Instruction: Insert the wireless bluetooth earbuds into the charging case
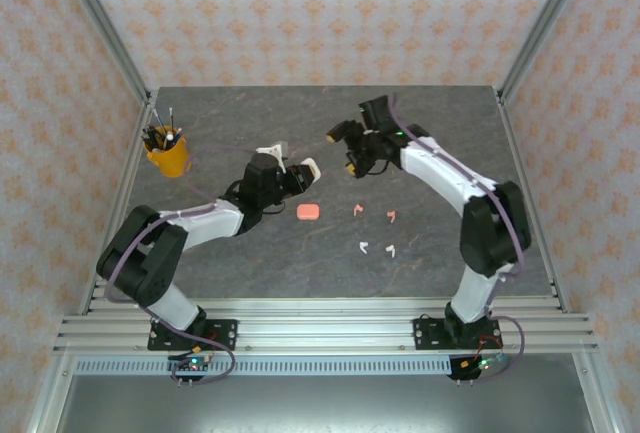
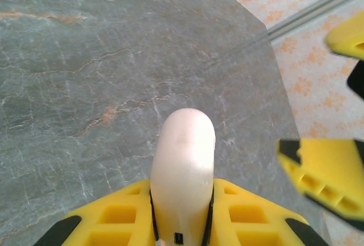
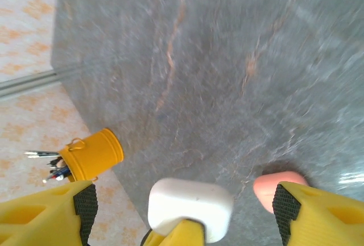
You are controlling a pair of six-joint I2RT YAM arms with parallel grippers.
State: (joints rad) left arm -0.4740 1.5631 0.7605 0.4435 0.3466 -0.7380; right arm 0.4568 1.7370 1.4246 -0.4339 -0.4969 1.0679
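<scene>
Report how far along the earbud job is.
Done: nothing yet; two pink earbuds and two white earbuds lie loose on the table. In hand: the left fingers grip the white case, the right fingers open near it. Left: seating all four earbuds; the pink case lies untouched on the table.

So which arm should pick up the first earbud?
Probably right. The right end effector is open and empty, and the four earbuds lie on its side; the left end effector holds the white case.
</scene>
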